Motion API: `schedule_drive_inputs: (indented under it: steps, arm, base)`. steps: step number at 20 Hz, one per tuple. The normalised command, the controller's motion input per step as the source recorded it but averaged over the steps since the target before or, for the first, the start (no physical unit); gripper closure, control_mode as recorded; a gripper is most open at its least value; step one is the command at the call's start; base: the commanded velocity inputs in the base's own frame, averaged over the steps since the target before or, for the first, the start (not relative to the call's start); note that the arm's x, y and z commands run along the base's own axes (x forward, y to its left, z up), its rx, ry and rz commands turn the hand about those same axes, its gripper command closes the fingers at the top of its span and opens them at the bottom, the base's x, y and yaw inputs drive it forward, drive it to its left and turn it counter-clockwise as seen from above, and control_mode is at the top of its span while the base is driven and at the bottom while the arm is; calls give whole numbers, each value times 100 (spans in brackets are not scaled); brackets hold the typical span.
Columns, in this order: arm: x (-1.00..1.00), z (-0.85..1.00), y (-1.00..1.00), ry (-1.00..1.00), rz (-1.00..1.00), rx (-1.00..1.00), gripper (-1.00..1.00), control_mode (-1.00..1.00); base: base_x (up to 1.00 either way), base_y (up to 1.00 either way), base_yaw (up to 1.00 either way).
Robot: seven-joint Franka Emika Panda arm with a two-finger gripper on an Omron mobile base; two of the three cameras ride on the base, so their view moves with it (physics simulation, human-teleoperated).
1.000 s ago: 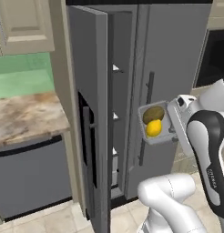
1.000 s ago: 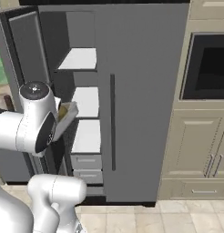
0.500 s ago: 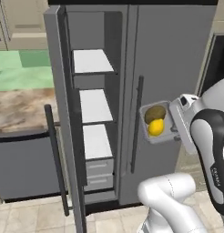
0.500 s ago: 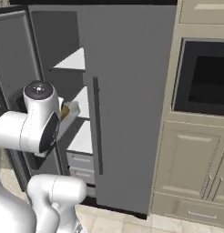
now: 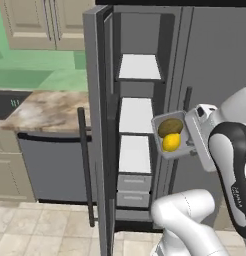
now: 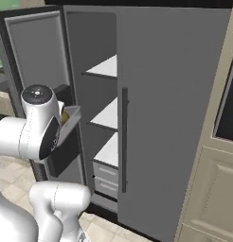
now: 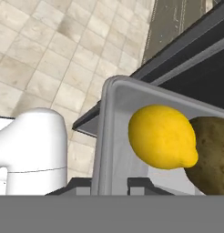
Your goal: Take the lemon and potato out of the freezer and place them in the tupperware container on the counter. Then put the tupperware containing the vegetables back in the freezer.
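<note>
The grey translucent tupperware container (image 5: 163, 148) hangs tilted in the air in front of the open freezer (image 5: 137, 115), level with its middle white shelves. Inside it lie the yellow lemon (image 5: 171, 142) and, just above it, the olive-brown potato (image 5: 170, 126). My gripper (image 5: 189, 143) is shut on the container's right wall. In the hand view the fingertips (image 7: 140, 184) clamp the container's rim (image 7: 101, 150), with the lemon (image 7: 161, 136) and potato (image 7: 211, 150) close together inside. From the right base view my arm hides most of the container (image 6: 72, 117).
The freezer door (image 5: 97, 125) stands swung open to the left, its dark bar handle (image 5: 85, 165) facing the counter. Two small drawers (image 5: 134, 182) sit under the shelves. The marbled counter (image 5: 40, 110) with a dark sink (image 5: 7, 97) lies left, above a grey dishwasher (image 5: 50, 165).
Both base views have shifted as the base drove, so the freezer interior now faces me more squarely and looks nearer. The container with lemon and potato stays in my gripper.
</note>
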Motion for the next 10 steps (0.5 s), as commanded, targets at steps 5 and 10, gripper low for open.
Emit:
schedule_drive_inputs:
  steps: [5,10]
  arm:
    - [0,0,0,0,0,0,100,100]
    - [0,0,0,0,0,0,100,100]
  base:
    - [50,-10,0]
    - [53,0,0]
